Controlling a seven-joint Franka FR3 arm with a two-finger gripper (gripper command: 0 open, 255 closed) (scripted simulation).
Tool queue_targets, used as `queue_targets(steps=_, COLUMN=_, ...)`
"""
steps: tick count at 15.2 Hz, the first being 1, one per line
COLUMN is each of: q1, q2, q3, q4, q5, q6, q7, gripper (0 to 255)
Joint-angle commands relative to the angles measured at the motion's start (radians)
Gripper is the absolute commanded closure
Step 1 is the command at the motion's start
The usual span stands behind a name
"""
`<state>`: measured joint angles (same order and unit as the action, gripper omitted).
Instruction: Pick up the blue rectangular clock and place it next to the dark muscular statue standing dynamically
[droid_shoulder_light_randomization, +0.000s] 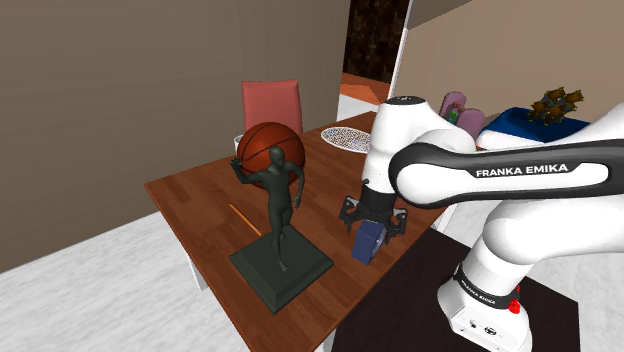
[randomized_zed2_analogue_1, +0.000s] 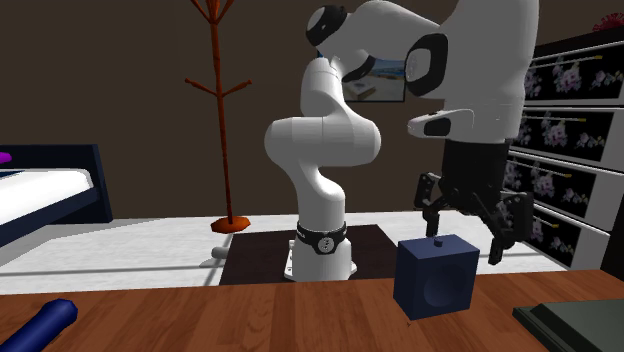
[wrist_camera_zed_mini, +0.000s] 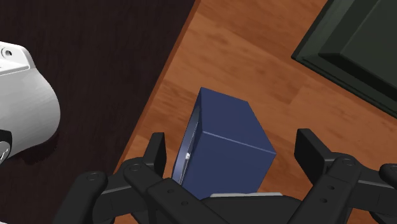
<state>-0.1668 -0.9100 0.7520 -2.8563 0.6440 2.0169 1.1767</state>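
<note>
1. Blue and box-shaped, the clock (droid_shoulder_light_randomization: 368, 243) sits on the brown wooden table (droid_shoulder_light_randomization: 200, 205), close to the table edge nearest the arm's stand.
2. We see the black gripper (droid_shoulder_light_randomization: 373, 215) hanging directly above the clock. Its fingers (wrist_camera_zed_mini: 156, 151) are spread wide and hold nothing. In the wrist view the clock lies between them, and neither finger touches it.
3. In the second exterior view we note a round recess in the clock's near face and a small stud on its top. The fingertips hang at about the level of that top.
4. We place the dark statue (droid_shoulder_light_randomization: 275, 205) just beside the clock, towards the shoulder view's left. It is a muscular striding figure with a reddish-brown ball (droid_shoulder_light_randomization: 271, 147) on the table behind it.
5. The statue's square dark base (droid_shoulder_light_randomization: 281, 266) lies near the clock but apart from it. A strip of bare wood separates the two in the wrist view.
6. An orange pencil (droid_shoulder_light_randomization: 244, 219) lies on the table beyond the statue.
7. A red chair (droid_shoulder_light_randomization: 272, 101) stands behind the far side of the table.
8. A patterned plate (droid_shoulder_light_randomization: 346, 138) rests near the far corner of the table.
9. We also mark a red-brown coat stand (randomized_zed2_analogue_1: 222, 120) on the floor behind the arm.
</note>
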Motion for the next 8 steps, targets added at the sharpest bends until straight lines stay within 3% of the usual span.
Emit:
queue_targets(steps=1, q1=-0.003, q2=-0.032, q3=-0.037, q4=0.03, q5=-0.032, q6=-0.063, q7=0.004, gripper=0)
queue_targets(steps=3, q1=-0.009, q2=-0.059, q3=-0.077, q4=0.072, q5=-0.068, q6=-0.131, q7=0.009, gripper=0)
queue_targets(steps=8, q1=-0.009, q2=-0.059, q3=-0.077, q4=0.072, q5=-0.068, q6=-0.131, q7=0.009, gripper=0)
